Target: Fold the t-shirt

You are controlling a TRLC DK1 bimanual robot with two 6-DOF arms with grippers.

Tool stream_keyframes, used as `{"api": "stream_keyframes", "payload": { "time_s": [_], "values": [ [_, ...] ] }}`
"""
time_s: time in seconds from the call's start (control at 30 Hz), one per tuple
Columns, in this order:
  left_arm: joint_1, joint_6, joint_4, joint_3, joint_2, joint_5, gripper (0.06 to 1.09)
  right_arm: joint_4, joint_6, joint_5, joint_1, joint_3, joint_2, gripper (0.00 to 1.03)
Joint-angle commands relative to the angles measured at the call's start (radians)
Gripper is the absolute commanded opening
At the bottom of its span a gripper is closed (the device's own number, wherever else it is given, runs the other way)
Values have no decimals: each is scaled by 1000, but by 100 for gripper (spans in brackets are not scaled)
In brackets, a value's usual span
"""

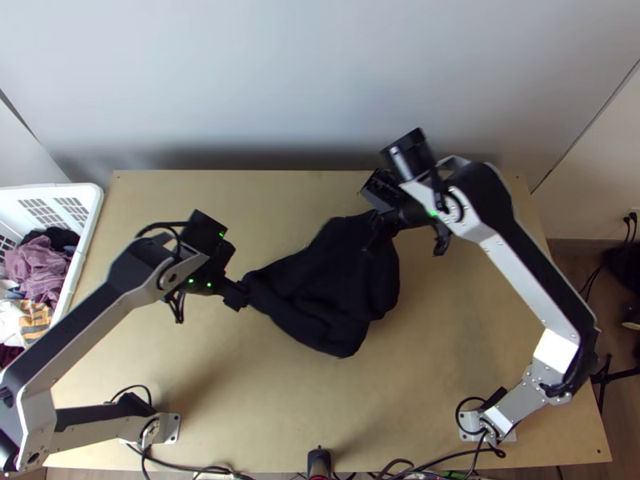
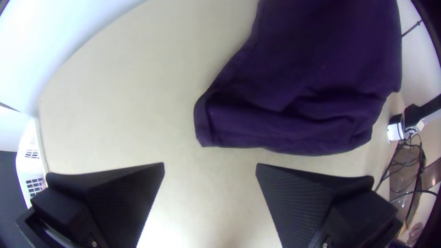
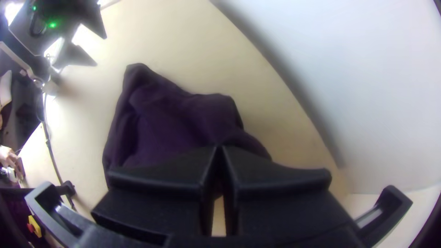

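Note:
The dark t-shirt (image 1: 320, 292) lies bunched in the middle of the table, with a narrow corner pointing left. My left gripper (image 1: 240, 298) is beside that corner. In the left wrist view, my left gripper (image 2: 210, 166) is open with bare table between its fingers, apart from the shirt (image 2: 294, 105). Over the shirt's upper right part stands my right gripper (image 1: 378, 238). The right wrist view has my right gripper (image 3: 219, 149) shut on a part of the shirt (image 3: 170, 124), dark cloth running up to its fingertips; how much it holds is hidden.
A white basket (image 1: 88, 228) with mixed clothes stands at the table's left edge. Cables (image 1: 200, 470) run along the near edge between the arm bases. A pale wall (image 1: 320, 96) rises behind the table (image 1: 184, 384). In the right wrist view, a person's hand (image 3: 8, 158) shows at the left edge.

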Motion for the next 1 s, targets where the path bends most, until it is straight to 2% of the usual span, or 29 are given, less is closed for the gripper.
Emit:
{"api": "stream_keyframes", "payload": {
  "time_s": [0.0, 0.3, 0.87, 0.9, 0.97],
  "values": [
    [16, 40, 144, -111, 75, -28, 103, -25, 8, 5, -23, 11, -32, 3],
    [-32, 11, 300, -97, 225, -27, 103, -35, 8, 10, -17, -26, -44, 3],
    [-65, -21, 328, -74, 343, -27, 102, -39, 6, 31, -22, -49, -46, 3],
    [-62, -23, 328, -74, 348, -27, 100, -39, 6, 31, -22, -49, -46, 3],
    [-53, -32, 328, -71, 357, -27, 83, -39, 6, 33, -25, -49, -46, 3]
  ]
}}
